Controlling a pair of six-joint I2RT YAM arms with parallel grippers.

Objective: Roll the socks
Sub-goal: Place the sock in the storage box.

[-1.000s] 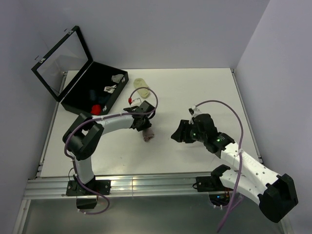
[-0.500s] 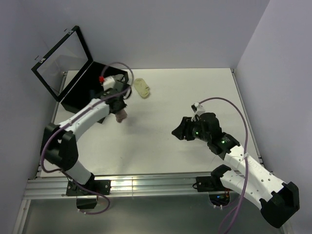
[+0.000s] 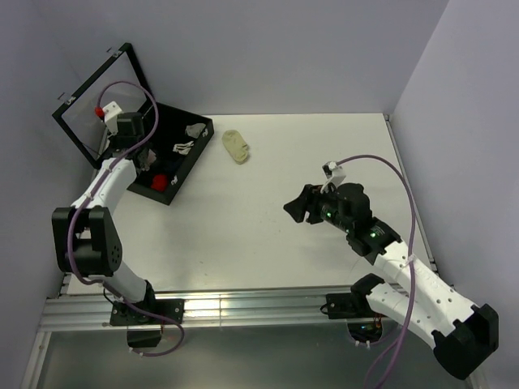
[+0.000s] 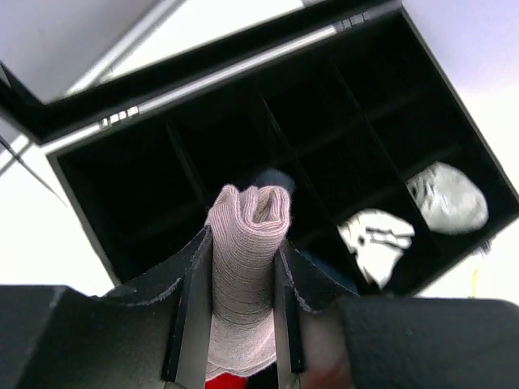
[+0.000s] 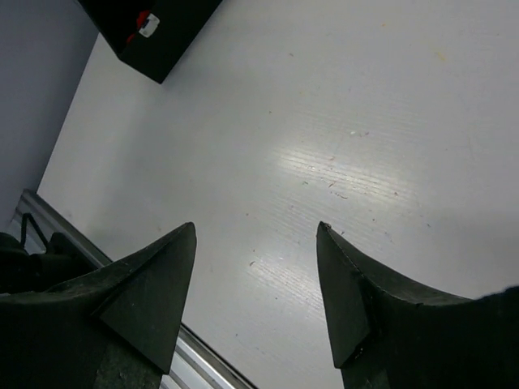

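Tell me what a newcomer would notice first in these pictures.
A rolled pink sock, pinched between the left fingers, hangs over a black divided box at the far-left corner of the table. The right fingers stand open over bare table, and a pale-yellow sock lies beside the box.

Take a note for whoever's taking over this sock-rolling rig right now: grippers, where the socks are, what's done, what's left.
Left gripper: shut on the rolled dusty-pink sock, held above the black divided box.
Right gripper: open, empty, over the table.
In the box: a red, a dark blue, a white-and-dark and a grey bundle, apparently four other socks.
Done: pink sock rolled.
Left: release it into a free compartment.
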